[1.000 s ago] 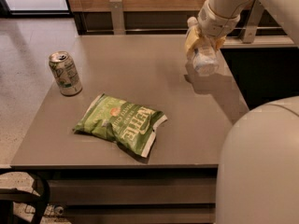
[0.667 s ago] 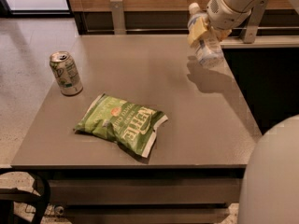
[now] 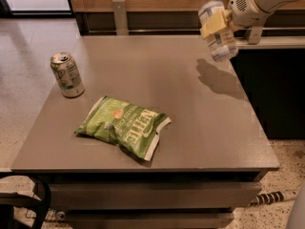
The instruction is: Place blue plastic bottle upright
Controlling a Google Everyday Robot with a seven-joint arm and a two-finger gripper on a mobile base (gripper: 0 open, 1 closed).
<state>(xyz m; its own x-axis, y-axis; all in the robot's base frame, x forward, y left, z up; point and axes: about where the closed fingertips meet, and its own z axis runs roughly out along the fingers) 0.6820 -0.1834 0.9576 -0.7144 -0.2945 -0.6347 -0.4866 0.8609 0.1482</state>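
The blue plastic bottle (image 3: 218, 30), clear with a white cap, hangs in the air above the far right part of the grey table (image 3: 167, 104), cap up and tilted slightly left. My gripper (image 3: 217, 24) is shut on its middle, with a yellowish finger pad (image 3: 213, 25) across the label. The arm reaches in from the upper right. The bottle's shadow falls on the table below it.
A green-and-white drink can (image 3: 67, 74) stands upright at the table's left edge. A green chip bag (image 3: 125, 126) lies flat at the front middle. A dark counter (image 3: 271, 80) borders the table on the right.
The gripper has lifted the bottle higher above the table and turned it from tilted towards nearly upright. The arm has drawn back to the upper right.
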